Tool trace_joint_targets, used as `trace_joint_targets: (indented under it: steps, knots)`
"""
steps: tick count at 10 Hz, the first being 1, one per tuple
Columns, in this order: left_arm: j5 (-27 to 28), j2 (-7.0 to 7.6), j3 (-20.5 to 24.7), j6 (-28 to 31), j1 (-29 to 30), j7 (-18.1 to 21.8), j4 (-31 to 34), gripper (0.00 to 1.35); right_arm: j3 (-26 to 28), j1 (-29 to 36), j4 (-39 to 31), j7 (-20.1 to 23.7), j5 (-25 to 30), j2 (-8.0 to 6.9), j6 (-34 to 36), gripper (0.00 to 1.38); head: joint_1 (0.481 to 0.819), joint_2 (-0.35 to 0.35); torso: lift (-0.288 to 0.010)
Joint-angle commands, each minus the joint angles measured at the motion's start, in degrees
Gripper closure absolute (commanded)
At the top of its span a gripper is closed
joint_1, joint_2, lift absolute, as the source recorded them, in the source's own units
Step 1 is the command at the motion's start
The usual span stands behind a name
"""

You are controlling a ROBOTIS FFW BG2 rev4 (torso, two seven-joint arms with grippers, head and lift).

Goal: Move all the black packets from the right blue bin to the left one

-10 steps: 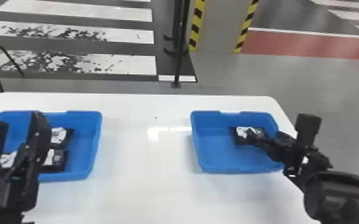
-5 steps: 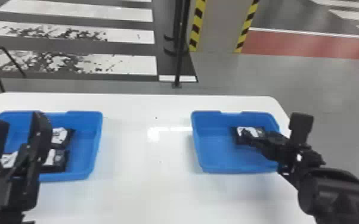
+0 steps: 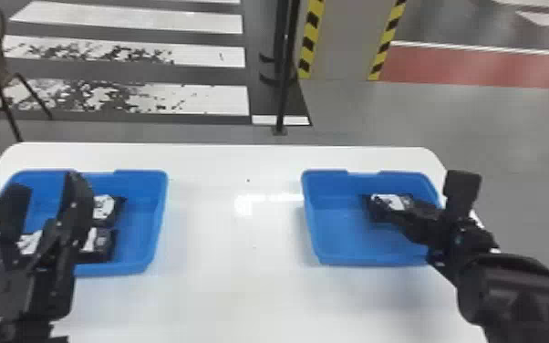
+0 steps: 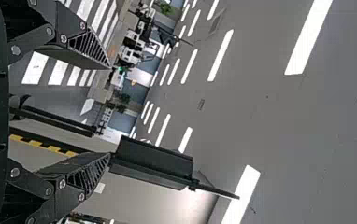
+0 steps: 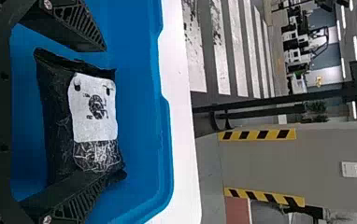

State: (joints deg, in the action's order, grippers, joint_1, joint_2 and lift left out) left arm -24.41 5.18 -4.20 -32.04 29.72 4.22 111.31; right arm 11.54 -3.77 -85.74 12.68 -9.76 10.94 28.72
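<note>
Right hand (image 5: 105, 111), open, has edged toward nine o'clock at the right bin's (image 3: 311, 219) last visible packet (image 5: 57, 116). Left bin (image 3: 157, 223) holds at least three; left hand (image 3: 46, 181), open, is at eight o'clock.

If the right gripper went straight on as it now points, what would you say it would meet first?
Probably the black packet in the right blue bin, between the open fingers, though depth is unclear.

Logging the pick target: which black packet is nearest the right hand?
The packet in the right blue bin; other visible packets sit in the left bin.
</note>
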Motion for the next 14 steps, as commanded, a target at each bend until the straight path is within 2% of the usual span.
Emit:
trace_joint_targets:
  steps: [1,8,9,10,11,12,13,14]
  knots:
    - [-0.04,0.01,0.2,-0.03,0.23,0.0,0.0,0.4,0.0,0.39,-1.66,-1.17,1.3,-0.13,1.93,0.07,0.695,-0.131,-0.14]
    - [-0.04,-0.08,0.32,-0.17,0.23,0.0,0.0,0.4,-0.57,-3.97,4.95,-1.96,1.3,-0.13,3.06,0.09,0.695,-0.137,-0.14]
    - [-0.04,-0.08,0.43,-0.17,0.09,0.0,0.0,0.4,-1.26,-4.53,5.09,-1.78,1.76,0.14,4.18,0.36,0.695,-0.135,-0.14]
    - [-0.04,-0.08,0.55,-0.31,0.09,0.0,0.0,0.4,-1.71,-4.95,4.95,-1.87,2.33,0.14,5.73,0.87,0.695,-0.133,-0.14]
    - [0.07,-0.08,0.55,-0.17,0.09,0.0,0.0,0.4,-1.71,-4.95,4.95,-1.87,2.33,0.14,6.29,0.95,0.695,-0.128,-0.14]
    - [0.07,-0.17,0.66,-0.17,0.23,0.0,0.0,0.41,-1.71,-4.95,4.95,-1.87,2.33,0.14,6.29,1.11,0.695,-0.126,-0.14]
    - [-0.04,-0.17,0.66,-0.17,0.23,0.0,0.0,0.41,-1.71,-4.53,4.67,-1.87,1.64,0.14,6.15,1.17,0.695,-0.125,-0.14]
    - [0.07,-0.17,0.66,-0.17,0.23,0.0,0.0,0.41,-1.71,-3.55,3.4,-1.87,0.84,0.14,4.88,1.17,0.695,-0.124,-0.14]
